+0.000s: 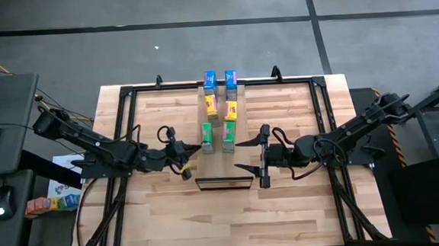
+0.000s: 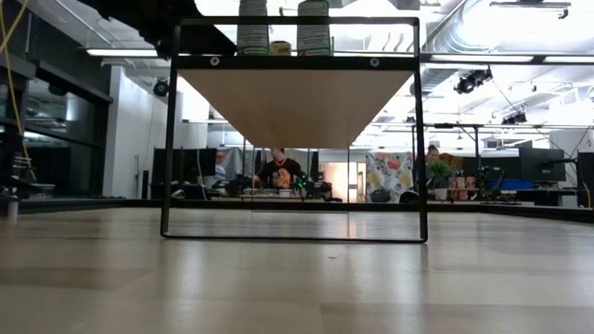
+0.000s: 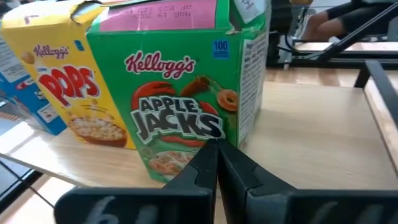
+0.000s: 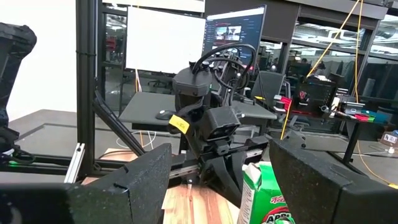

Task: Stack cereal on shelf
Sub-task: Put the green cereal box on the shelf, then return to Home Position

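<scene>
Six small cereal boxes stand on their bases in two rows on the pale shelf (image 1: pixel 222 167): two blue (image 1: pixel 210 79) (image 1: pixel 230 78), two yellow (image 1: pixel 211 105) (image 1: pixel 231 108), two green (image 1: pixel 206 135) (image 1: pixel 229 135). The low view shows the shelf's underside (image 2: pixel 297 102), raised on a black frame. My left gripper (image 1: pixel 198 148) is shut, its tips at the left green Apple Jacks box (image 3: pixel 186 93). My right gripper (image 1: pixel 247 156) is open and empty, right of the right green box, whose top (image 4: pixel 261 193) shows between its fingers. My left gripper (image 3: pixel 216 149) has its shut fingertips at the lower part of the green box's printed front face (image 3: pixel 186 158), coming level from the table's left. I cannot tell whether they touch it. The box stands upright on the shelf.
A black rail frame (image 1: pixel 126 90) runs around the tabletop. The shelf's black legs (image 2: pixel 170 139) (image 2: pixel 419 139) stand on the table with open room beneath. The striped tabletop (image 1: pixel 225 222) is bare toward the near edge. A person (image 2: pixel 278 172) sits far behind.
</scene>
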Tool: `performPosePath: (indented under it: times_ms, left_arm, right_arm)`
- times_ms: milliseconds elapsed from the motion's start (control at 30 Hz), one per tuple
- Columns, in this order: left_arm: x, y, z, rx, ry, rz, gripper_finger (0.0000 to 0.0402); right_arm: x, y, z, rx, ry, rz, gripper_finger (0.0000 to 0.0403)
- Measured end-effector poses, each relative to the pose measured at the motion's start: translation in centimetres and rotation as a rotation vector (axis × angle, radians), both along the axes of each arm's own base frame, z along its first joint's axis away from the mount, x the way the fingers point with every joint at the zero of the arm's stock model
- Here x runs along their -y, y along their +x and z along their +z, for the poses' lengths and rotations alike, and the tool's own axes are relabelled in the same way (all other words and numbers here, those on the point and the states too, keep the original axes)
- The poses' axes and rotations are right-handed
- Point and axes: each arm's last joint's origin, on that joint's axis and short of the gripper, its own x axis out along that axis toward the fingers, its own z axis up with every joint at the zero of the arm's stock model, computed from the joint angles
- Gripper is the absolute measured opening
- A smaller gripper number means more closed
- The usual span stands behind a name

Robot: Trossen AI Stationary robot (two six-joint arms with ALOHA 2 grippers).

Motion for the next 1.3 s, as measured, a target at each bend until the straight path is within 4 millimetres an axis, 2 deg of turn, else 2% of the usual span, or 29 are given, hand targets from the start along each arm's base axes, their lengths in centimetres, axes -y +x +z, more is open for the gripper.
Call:
performPosePath:
  times_ms: [233,467,533,667,867,1067,1300]
  left_arm:
    - [0.1,-0.3,0.5,0.024,0.007,-0.01,0.0]
    - [1.1,-3.3,2.8,0.067,0.036,-0.108,0.0]
    - [1.1,-4.3,2.5,0.066,0.049,-0.139,0.0]
    - [0.4,-5.7,0.6,0.046,0.06,-0.29,0.0]
    - [-2.4,-6.1,-0.4,0.16,0.016,-0.496,0.0]
    - [-5.4,-6.5,-0.9,0.179,-0.019,-0.476,0.0]
    - [-6.4,-8.3,-2.9,0.202,-0.088,-0.421,0.0]
  right_arm:
    - [0.0,0.0,0.0,-0.003,-0.001,0.0,0.0268]
    - [0.0,0.0,-0.2,-0.016,-0.007,0.0,0.0268]
    - [0.0,0.0,-0.2,-0.021,-0.009,-0.001,0.0268]
    - [0.0,0.0,-0.2,-0.024,-0.01,0.0,0.0268]
    - [0.4,0.2,-0.2,-0.022,-0.009,-0.016,0.0268]
    - [0.6,0.3,-0.5,-0.048,-0.002,-0.023,0.0268]
    - [0.5,0.2,-0.5,-0.051,-0.002,-0.019,0.0268]
